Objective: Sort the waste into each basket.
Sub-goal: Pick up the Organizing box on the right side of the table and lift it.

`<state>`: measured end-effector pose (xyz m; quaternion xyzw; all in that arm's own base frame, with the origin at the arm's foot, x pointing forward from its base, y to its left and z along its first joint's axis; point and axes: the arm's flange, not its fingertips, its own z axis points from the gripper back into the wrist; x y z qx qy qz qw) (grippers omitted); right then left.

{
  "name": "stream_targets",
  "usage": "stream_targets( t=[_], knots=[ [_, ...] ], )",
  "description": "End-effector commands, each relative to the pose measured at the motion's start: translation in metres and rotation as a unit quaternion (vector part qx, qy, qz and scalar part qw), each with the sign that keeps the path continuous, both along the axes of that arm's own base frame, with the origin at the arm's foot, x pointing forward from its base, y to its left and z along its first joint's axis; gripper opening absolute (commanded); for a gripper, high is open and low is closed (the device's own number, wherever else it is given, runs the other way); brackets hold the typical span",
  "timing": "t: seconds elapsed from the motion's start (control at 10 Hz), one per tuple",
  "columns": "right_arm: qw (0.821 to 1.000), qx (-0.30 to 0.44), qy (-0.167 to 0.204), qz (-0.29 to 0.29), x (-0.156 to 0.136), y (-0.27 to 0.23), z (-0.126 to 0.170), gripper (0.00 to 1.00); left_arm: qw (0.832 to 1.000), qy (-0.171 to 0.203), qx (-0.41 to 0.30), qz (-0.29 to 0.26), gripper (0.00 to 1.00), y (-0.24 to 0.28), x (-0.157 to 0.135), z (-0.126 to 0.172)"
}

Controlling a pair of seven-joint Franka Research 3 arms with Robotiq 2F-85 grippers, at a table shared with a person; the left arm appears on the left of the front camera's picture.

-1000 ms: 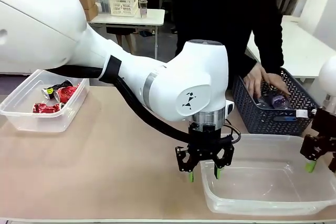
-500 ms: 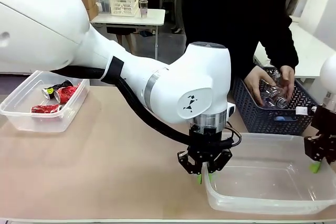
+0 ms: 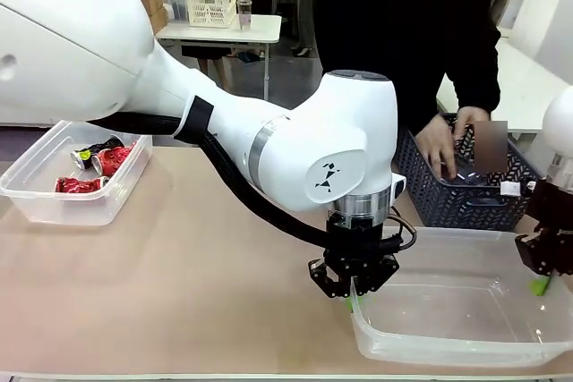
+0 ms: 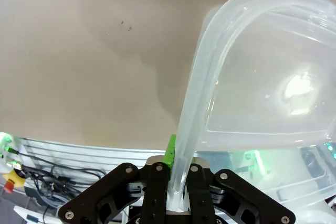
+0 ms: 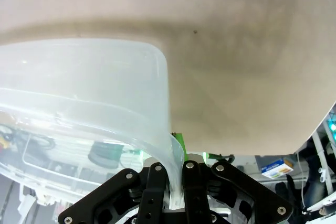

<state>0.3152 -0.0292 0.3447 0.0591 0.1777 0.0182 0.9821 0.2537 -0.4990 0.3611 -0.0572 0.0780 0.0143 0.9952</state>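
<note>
Tan table (image 3: 179, 266) carried small tub (image 3: 63, 209) (far left), large tub (image 3: 430, 343) at right front, dark lattice basket (image 3: 439, 205) behind it.

Red cans (image 3: 98, 167) in smaller tub (image 3: 54, 207), larger tub (image 3: 466, 346) apart.

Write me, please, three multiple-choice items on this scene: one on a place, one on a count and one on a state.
1. Where do the red cans lie?
A. on the floor
B. on a shelf
C. in the smaller tub

2. How many clear tubs stand on the robot's table?
A. one
B. two
C. four

3. The left gripper has its jaws:
A. shut on the rim of the larger tub
B. wide open
C. shut on a can

Answers:
1 C, the cans rest inside the tub at the robot's left.
2 B, one smaller and one larger tub stand there.
3 A, the left wrist view shows the rim pinched between the jaws.
</note>
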Motion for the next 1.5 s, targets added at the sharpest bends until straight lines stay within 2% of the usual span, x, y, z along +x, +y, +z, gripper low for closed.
stream_targets(
  t=[0.0, 0.2, 0.3, 0.4, 0.5, 0.7, 0.9, 1.0, 1.1, 1.2, 1.4],
  knots=[
    [0.999, 0.011, 0.026, -0.023, -0.038, 0.002, -0.001, 0.00, 1.000, -0.013, 0.010, -0.003, 0.00, 0.017, -0.003, 0.010],
    [0.998, 0.001, 0.031, -0.047, -0.046, 0.019, 0.045, 0.00, 1.000, -0.023, 0.014, -0.009, 0.00, 0.057, -0.008, 0.042],
    [0.997, -0.012, 0.038, -0.060, -0.046, 0.037, 0.072, 0.00, 0.999, -0.033, 0.006, 0.004, 0.00, 0.089, -0.010, 0.064],
    [0.998, -0.021, 0.028, -0.060, -0.043, 0.064, 0.099, 0.00, 0.999, -0.040, -0.011, 0.003, 0.00, 0.132, -0.014, 0.090],
    [0.998, -0.031, 0.021, -0.053, -0.037, 0.089, 0.119, 0.00, 0.998, -0.044, -0.041, -0.013, 0.00, 0.169, -0.017, 0.109],
    [0.999, -0.040, 0.013, -0.007, -0.004, 0.134, 0.147, 0.00, 0.995, -0.055, -0.081, 0.002, 0.00, 0.238, -0.034, 0.137],
    [0.999, -0.036, 0.025, 0.015, 0.029, 0.178, 0.160, 0.00, 0.992, -0.071, -0.093, 0.056, 0.00, 0.303, -0.042, 0.154],
    [0.999, -0.036, 0.022, 0.004, 0.042, 0.189, 0.161, 0.00, 0.989, -0.083, -0.101, 0.072, 0.00, 0.325, -0.042, 0.156],
    [0.999, -0.029, 0.010, -0.015, 0.053, 0.193, 0.161, 0.00, 0.988, -0.096, -0.106, 0.059, 0.00, 0.338, -0.041, 0.155],
    [0.999, -0.027, 0.018, -0.009, 0.058, 0.197, 0.158, 0.00, 0.988, -0.101, -0.111, 0.047, 0.00, 0.344, -0.036, 0.155],
    [0.999, -0.030, 0.022, -0.009, 0.051, 0.192, 0.147, 0.00, 0.990, -0.054, -0.128, 0.036, 0.00, 0.345, -0.003, 0.155]
  ],
)
